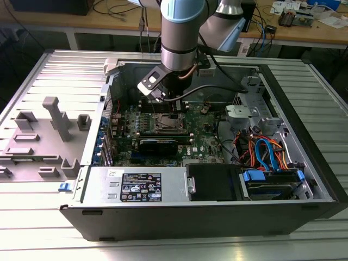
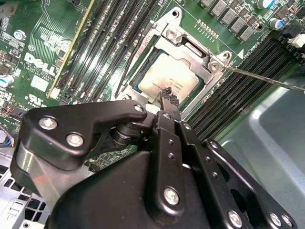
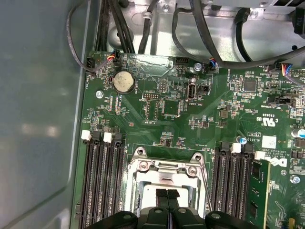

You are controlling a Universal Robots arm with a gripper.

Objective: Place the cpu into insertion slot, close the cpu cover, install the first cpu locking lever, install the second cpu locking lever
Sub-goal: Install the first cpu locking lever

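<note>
The cpu (image 2: 162, 78), a matte silver-grey square, lies in the insertion slot (image 3: 143, 168) on the green board; the slot also shows in the exterior view (image 1: 165, 124). The cpu cover (image 2: 187, 42) lies flat around it, and the chip shows through its window. My gripper (image 2: 167, 95) hovers right over the cpu with its black fingers (image 3: 162, 196) pressed together, nothing between them. From one socket corner a thin metal lever (image 2: 267, 80) sticks out over the memory slots. A second thin lever (image 2: 125, 71) runs along the opposite side. In the exterior view the gripper (image 1: 173, 109) hangs inside the open case.
Black memory slots (image 3: 102, 181) flank the socket on both sides. A coin battery (image 3: 123, 81) and black cables (image 3: 205, 43) lie beyond it. The power supply (image 1: 138, 187) and drive bay with blue and orange cables (image 1: 266, 152) fill the near side. A grey fixture (image 1: 49, 130) stands at the exterior view's left.
</note>
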